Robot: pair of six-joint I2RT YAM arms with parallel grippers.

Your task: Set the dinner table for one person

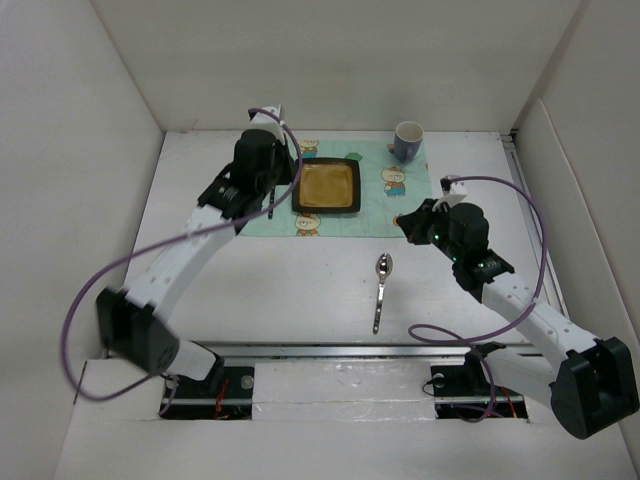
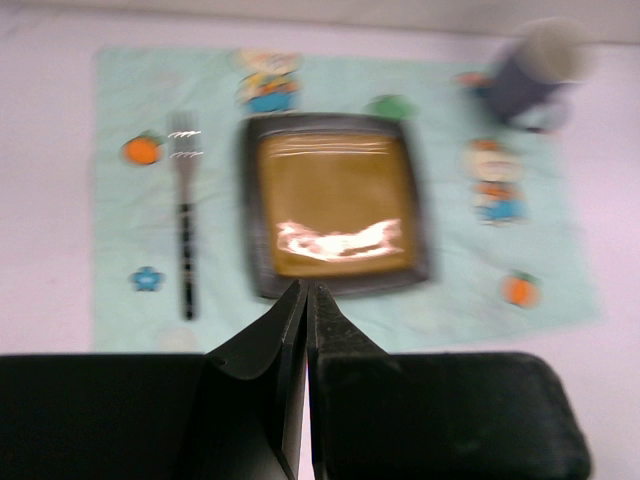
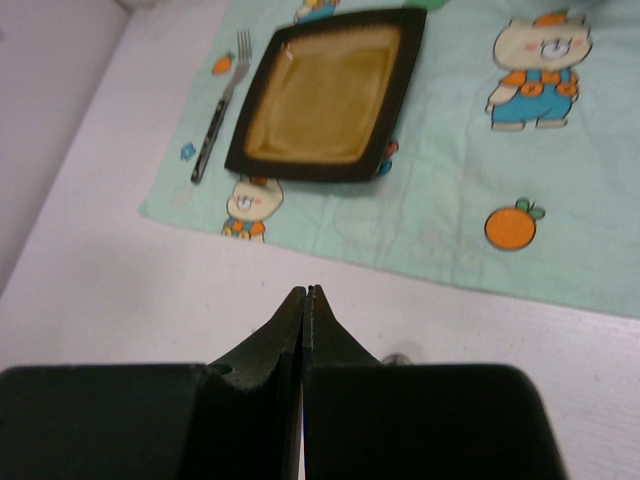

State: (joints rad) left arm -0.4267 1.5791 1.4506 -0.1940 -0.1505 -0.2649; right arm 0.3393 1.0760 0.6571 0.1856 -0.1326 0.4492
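On the white dinner table (image 1: 300, 290) lies a mint-green cartoon cloth (image 1: 400, 205) with a square dark plate (image 1: 327, 186) on it. A fork (image 2: 184, 220) rests on the cloth left of the plate, tines pointing away. A blue-and-white mug (image 1: 408, 141) stands at the cloth's far right corner. A metal spoon (image 1: 381, 290) lies on the bare table in front of the cloth. My left gripper (image 2: 308, 288) is shut and empty, high over the cloth's left side. My right gripper (image 3: 306, 290) is shut and empty, above the table by the cloth's near right edge, just beyond the spoon.
White walls enclose the table on the left, back and right. A silver rail (image 1: 340, 348) runs along the near edge, in front of the arm bases. Purple cables (image 1: 520, 200) loop off both arms.
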